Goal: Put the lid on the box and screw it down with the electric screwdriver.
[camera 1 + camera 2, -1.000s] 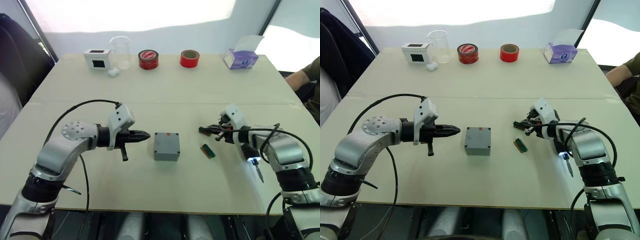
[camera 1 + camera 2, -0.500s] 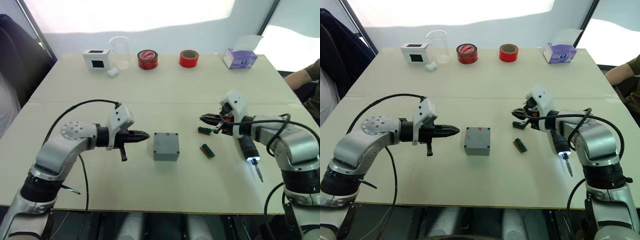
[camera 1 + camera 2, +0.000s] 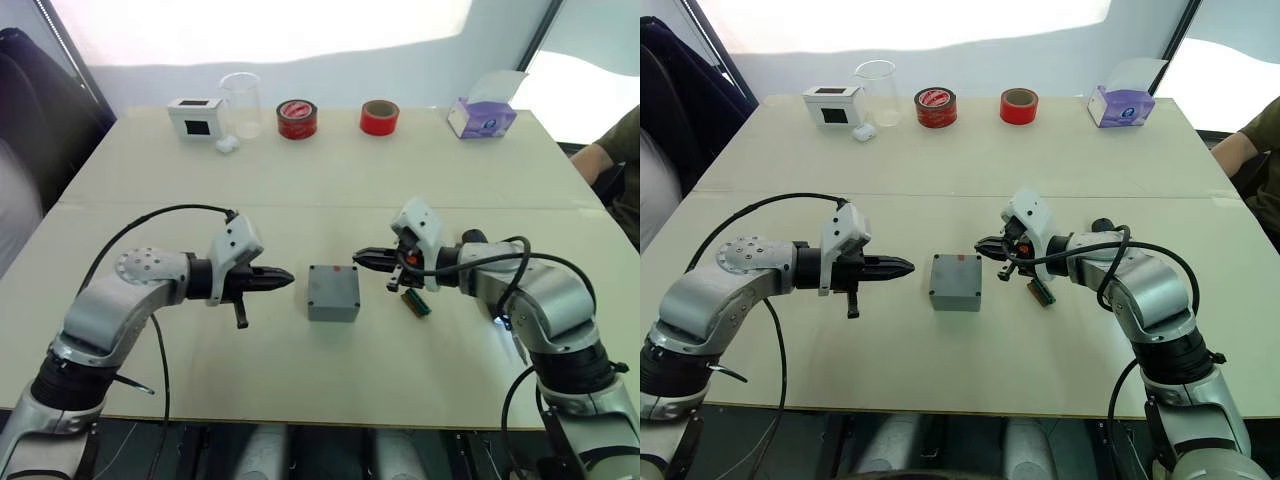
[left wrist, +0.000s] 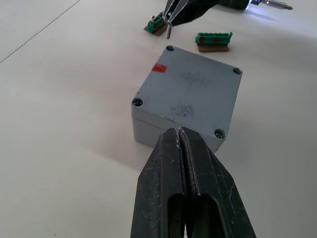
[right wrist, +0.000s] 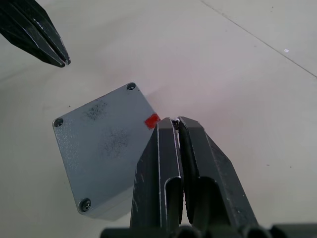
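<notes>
The grey box [image 3: 333,292] stands mid-table with the lid [image 4: 190,94] lying flat on top of it, screws at its corners and a red mark near one edge. My left gripper [image 3: 290,274] is shut and empty, pointing at the box's left side from a short gap away. From the right, my shut and empty right gripper [image 3: 358,258] has its tip just off the box's far right corner, close to the red mark [image 5: 152,120]. The electric screwdriver [image 4: 272,4] lies on the table under my right forearm, with its tip light on.
Two green terminal blocks [image 3: 415,302] [image 4: 157,25] lie right of the box. Along the far edge stand a white box with a black window [image 3: 195,117], a clear beaker [image 3: 240,104], two tape rolls [image 3: 296,118] [image 3: 379,116] and a purple tissue box [image 3: 481,117]. A person's arm [image 3: 615,155] shows at the right.
My right gripper has swung left across the table, from beside the terminal blocks to the box's right corner. The left gripper has hardly moved. The screwdriver stayed where it lay.
</notes>
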